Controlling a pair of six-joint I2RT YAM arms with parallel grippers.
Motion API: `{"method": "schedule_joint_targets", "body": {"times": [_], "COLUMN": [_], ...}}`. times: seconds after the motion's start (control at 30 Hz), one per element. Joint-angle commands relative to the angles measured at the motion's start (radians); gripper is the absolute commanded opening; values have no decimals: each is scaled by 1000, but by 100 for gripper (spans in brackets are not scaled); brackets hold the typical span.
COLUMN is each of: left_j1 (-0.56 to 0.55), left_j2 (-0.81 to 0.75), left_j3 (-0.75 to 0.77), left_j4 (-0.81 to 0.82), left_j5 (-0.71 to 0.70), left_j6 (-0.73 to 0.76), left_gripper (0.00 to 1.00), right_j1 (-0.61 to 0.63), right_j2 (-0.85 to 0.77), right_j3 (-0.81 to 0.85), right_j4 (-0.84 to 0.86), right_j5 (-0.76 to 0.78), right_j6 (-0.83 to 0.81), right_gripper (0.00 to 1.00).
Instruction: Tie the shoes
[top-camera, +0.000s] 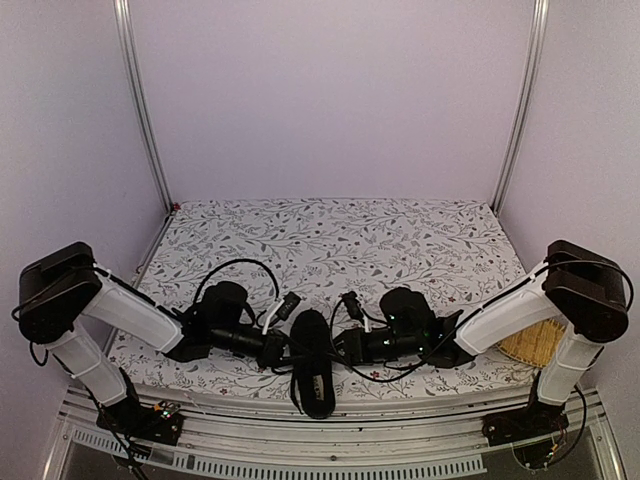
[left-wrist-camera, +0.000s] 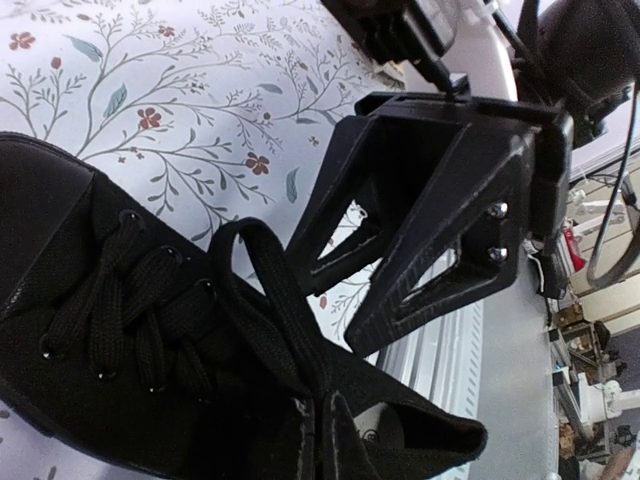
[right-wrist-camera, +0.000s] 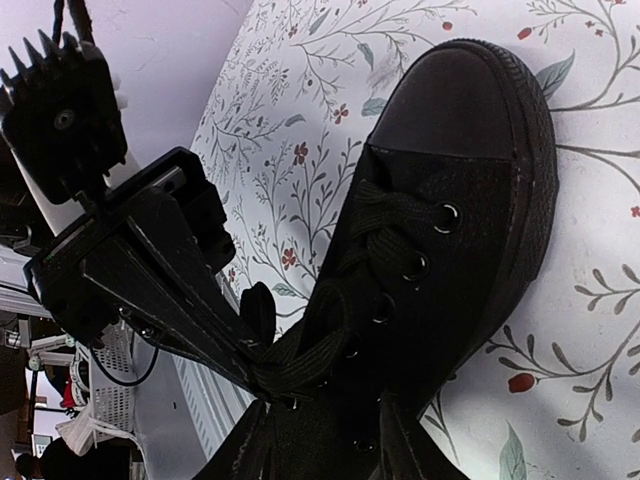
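Observation:
The black shoe (top-camera: 312, 372) lies at the near middle of the floral cloth, toe pointing away; it also shows in the left wrist view (left-wrist-camera: 60, 330) and the right wrist view (right-wrist-camera: 450, 200). My left gripper (top-camera: 283, 345) is at its left side, jaws (left-wrist-camera: 322, 405) shut on a black lace loop (left-wrist-camera: 262, 300). The right wrist view shows that left gripper (right-wrist-camera: 245, 365) pinching the lace (right-wrist-camera: 310, 350). My right gripper (top-camera: 343, 345) is at the shoe's right side. Its jaws (right-wrist-camera: 325, 440) are open above the shoe's throat, and its tips (left-wrist-camera: 335, 305) are beside the loop.
The floral cloth (top-camera: 400, 240) covers the table. A woven straw mat (top-camera: 535, 345) lies at the right edge behind the right arm. A metal rail (top-camera: 350, 450) runs along the front edge just below the shoe's heel. Walls enclose the back and sides.

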Motion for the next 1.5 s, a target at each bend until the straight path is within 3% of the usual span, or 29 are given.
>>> {"method": "schedule_joint_targets", "body": {"times": [0.0,0.93,1.13,1.37,1.47], "left_j1": [6,6,6,7,6], "left_j2": [-30,-21,-16,-29,-33], "left_j3": [-26,-38,-40,-37,-37], "left_j4": [74,114,116,87,73], "left_j5": [27,49,44,7,-2], "left_j6": [-33,-50,-52,-51,-48], "left_gripper": [0,0,0,0,10], "right_j1": [1,1,0,-1,-1], "right_j2": [20,110,96,17,-4], "right_j3": [24,80,60,-31,-61], "right_j4": [58,108,150,164,164], "right_j5": [-32,-72,-58,32,53], "right_j6": [-6,-19,-38,-32,-24], "right_gripper": [34,21,4,2,2]}}
